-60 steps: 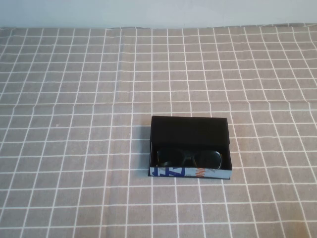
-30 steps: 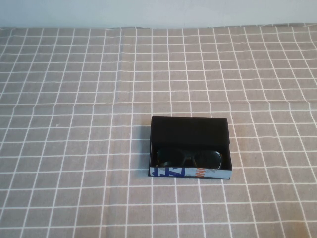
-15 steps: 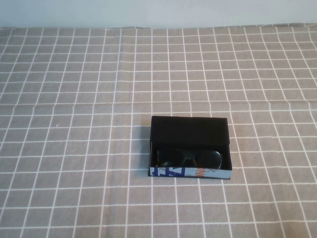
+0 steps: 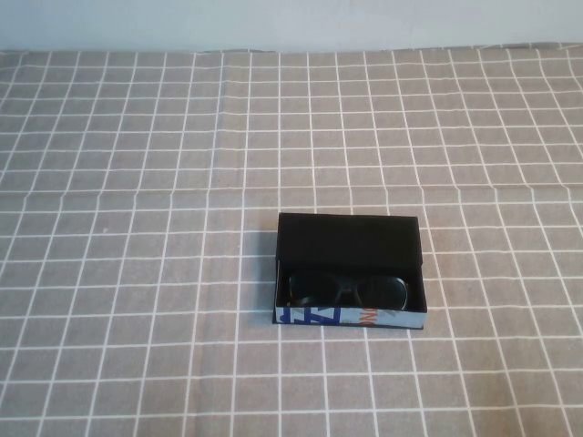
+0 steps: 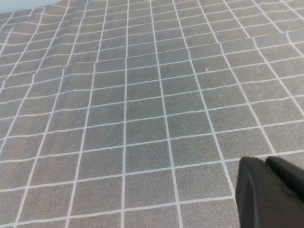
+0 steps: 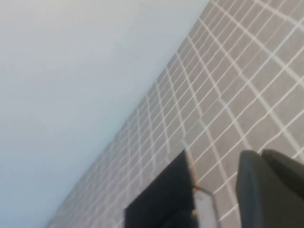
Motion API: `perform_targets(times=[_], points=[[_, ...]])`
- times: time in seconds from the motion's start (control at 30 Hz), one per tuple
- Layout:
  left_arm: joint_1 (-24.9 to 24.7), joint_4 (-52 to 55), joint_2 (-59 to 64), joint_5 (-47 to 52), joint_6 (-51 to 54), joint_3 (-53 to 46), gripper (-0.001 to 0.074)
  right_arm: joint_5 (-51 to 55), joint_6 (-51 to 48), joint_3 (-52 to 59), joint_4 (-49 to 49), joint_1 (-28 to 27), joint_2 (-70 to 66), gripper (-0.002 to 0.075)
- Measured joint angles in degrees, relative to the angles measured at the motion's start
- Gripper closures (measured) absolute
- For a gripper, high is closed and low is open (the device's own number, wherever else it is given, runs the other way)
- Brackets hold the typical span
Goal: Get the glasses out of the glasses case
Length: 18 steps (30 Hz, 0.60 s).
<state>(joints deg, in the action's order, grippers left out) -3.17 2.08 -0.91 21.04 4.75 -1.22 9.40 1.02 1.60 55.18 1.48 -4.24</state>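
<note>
A grey tablecloth (image 4: 137, 273) with a white grid is covering the whole table, creased along a fold line running across the middle, and a pale wall (image 4: 291, 23) is closing off the far edge.

The glasses case (image 4: 349, 240) is sitting a little right of centre in the near half of the cloth. Its black flap lid is lying folded back toward the far side, so the box is standing open, with the light front edge and its blue and orange marks facing the robot. From the right wrist view the same case (image 6: 159, 199) is showing as a dark slab close to that arm.

The glasses (image 4: 347, 289) are lying inside the open box, lenses up and spanning nearly its full width, touching nothing but the case.

Neither arm is appearing in the high view. The left gripper (image 5: 270, 192) is showing only as two dark fingertips over bare cloth, with the case nowhere in its view. The right gripper (image 6: 270, 187) is likewise showing just 2 dark tips, hanging near the case. For both, the fingers are closed.

As I judge it, the lid is already open, but the real work is waiting: approaching, gripping the frame and lifting the glasses clear are all left to do.
</note>
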Motion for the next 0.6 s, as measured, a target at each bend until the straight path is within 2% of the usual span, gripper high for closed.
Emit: perform_targets(times=[0.17, 0.3, 0.4, 0.6], points=[[0.0, 0.0, 0.0, 0.0, 0.0, 0.0, 0.0739, -1.04, -3.57, 0.0, -4.73, 0.0, 0.0, 0.0743], [0.0, 0.0, 0.0, 0.0, 0.0, 0.0, 0.0739, 3.66, -6.87, -2.75, -8.18, 0.0, -0.52, 0.0743], [0.0, 0.0, 0.0, 0.0, 0.0, 0.0, 0.0739, 7.22, -10.31, -9.19, -14.33, 0.0, -4.17, 0.0743], [0.0, 0.0, 0.0, 0.0, 0.0, 0.0, 0.074, 12.58, -13.86, -25.21, -26.67, 0.0, -19.7, 0.0743]])
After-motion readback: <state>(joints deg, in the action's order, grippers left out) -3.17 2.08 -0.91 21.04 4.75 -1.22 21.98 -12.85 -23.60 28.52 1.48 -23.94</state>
